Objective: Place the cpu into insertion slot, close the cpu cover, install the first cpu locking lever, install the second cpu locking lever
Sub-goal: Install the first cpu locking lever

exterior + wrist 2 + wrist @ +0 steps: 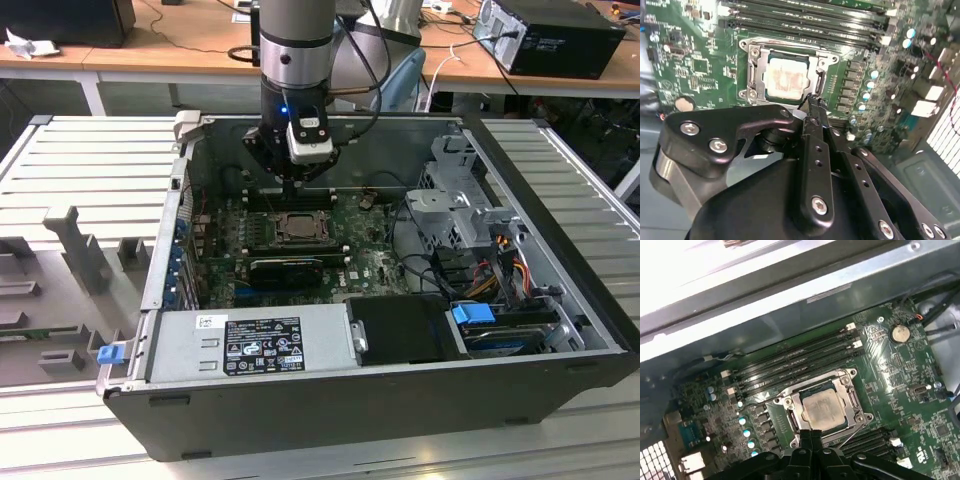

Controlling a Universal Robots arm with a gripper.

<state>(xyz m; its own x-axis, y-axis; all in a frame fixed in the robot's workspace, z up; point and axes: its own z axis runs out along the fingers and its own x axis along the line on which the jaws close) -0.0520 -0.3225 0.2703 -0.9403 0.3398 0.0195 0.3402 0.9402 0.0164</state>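
The cpu (pixel 822 407), a square chip with a silvery top, lies flat in the insertion slot (pixel 849 375) on the green motherboard. The cpu cover (pixel 854 401), a thin silver frame, lies down around it, and the chip shows through its window. In the second wrist view the cpu (pixel 785 77) sits inside the cover (pixel 754 70). My gripper (pixel 811 434) is shut with nothing between its fingers, its tips right at the socket's edge beside a thin wire lever (pixel 855 430). In the exterior view the gripper (pixel 291 190) hangs just above the slot (pixel 298 228).
Long black memory slots (pixel 790 365) run along both sides of the socket. A black card (pixel 285 270), a grey power-supply box (pixel 255 345) and a metal drive cage (pixel 470 210) with cables stand inside the open case. The case walls (pixel 560 200) enclose the board.
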